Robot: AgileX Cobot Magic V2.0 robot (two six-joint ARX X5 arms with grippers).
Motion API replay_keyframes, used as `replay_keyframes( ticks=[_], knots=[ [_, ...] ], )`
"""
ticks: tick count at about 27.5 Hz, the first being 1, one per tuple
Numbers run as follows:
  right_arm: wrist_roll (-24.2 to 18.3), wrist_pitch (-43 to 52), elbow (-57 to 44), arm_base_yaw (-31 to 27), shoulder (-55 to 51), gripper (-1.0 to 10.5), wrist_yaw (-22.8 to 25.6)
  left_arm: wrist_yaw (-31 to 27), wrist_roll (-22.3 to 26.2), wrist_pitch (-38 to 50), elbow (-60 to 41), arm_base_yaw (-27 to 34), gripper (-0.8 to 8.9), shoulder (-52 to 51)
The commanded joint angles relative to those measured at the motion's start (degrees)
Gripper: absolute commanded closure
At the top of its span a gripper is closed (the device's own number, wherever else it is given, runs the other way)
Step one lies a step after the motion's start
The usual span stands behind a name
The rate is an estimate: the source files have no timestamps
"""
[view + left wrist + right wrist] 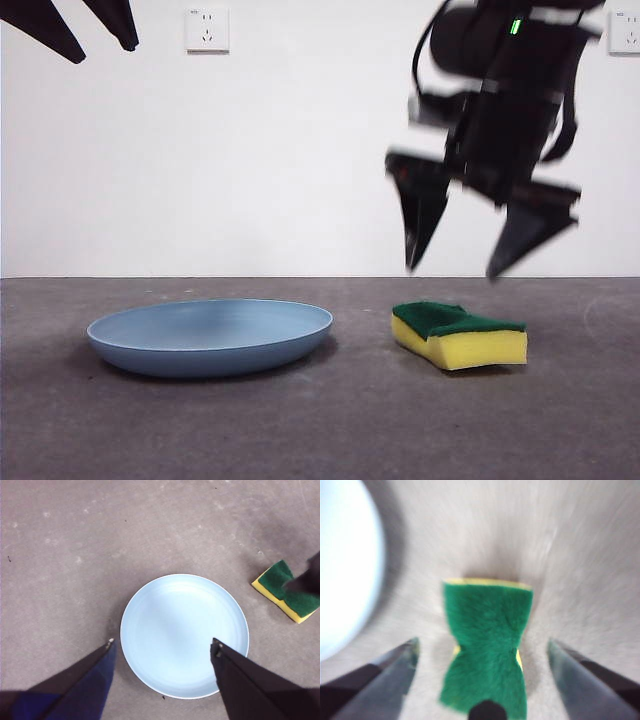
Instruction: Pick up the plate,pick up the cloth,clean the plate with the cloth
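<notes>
Two tools are seen spread wide and empty. The right tool (455, 270) is held above the cloth (460, 335), a yellow sponge topped in green, which lies on the table (320, 420) just beside the plate (210, 337). The left tool (162, 647) is held high over the plate.

Light-blue plate (210, 336), yellow sponge (460, 336) topped dark green, grey table (320, 430), black tools.
</notes>
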Motion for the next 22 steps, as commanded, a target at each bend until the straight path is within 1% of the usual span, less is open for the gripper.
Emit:
replay_keyframes(
  ticks=[1, 2, 3, 4, 7, 10, 14, 15, 17, 18, 22],
  knots=[
    [-0.48, -1.05, -0.31, 0.09, -5.35, 9.0, -0.13, 0.07, -0.17, -0.17, -0.37, -0.11, 6.04, 0.04],
    [-2.21, -1.31, -0.31, 0.09, -8.26, 9.7, -0.13, 0.09, 0.02, -0.61, -0.37, -0.11, 7.18, 0.04],
    [-3.04, -1.31, -0.31, 0.09, -10.71, 9.6, -0.11, 0.11, 0.11, -0.85, -0.37, -0.11, 8.13, 0.04],
    [-3.76, -1.31, -0.31, 0.09, -13.22, 9.6, -0.11, 0.11, 0.11, -0.98, -0.37, -0.11, 8.21, 0.02],
    [-4.22, -1.29, -0.33, 0.11, -21.79, 9.6, -0.13, 0.11, 0.04, 0.55, -0.37, -0.79, 8.22, -1.03],
    [-6.38, -1.29, -0.35, 1.46, -29.00, 9.6, 0.20, -0.52, 0.55, 1.05, -0.39, -3.37, 8.22, -5.75],
    [-7.56, -1.03, -1.33, 3.06, -34.01, 9.6, 0.48, -4.46, 1.73, 1.90, -0.66, -5.55, 8.22, -11.13],
    [-8.33, -0.22, -2.60, 3.78, -35.95, 9.6, 0.55, -5.11, 1.79, 3.04, -1.49, -6.01, 8.22, -13.03],
    [-8.28, 3.67, -7.21, 5.25, -40.30, 9.6, 0.72, -5.11, 1.84, 6.49, -5.44, -6.43, 8.22, -17.64],
    [-8.17, 4.92, -8.94, 5.55, -41.75, 9.6, 1.64, -5.11, 1.79, 7.56, -7.15, -6.43, 8.22, -19.08],
    [-8.17, 8.85, -16.81, 6.82, -47.32, 9.6, 8.09, -6.23, 1.51, 11.87, -16.20, -6.43, 8.22, -25.62]
  ],
)
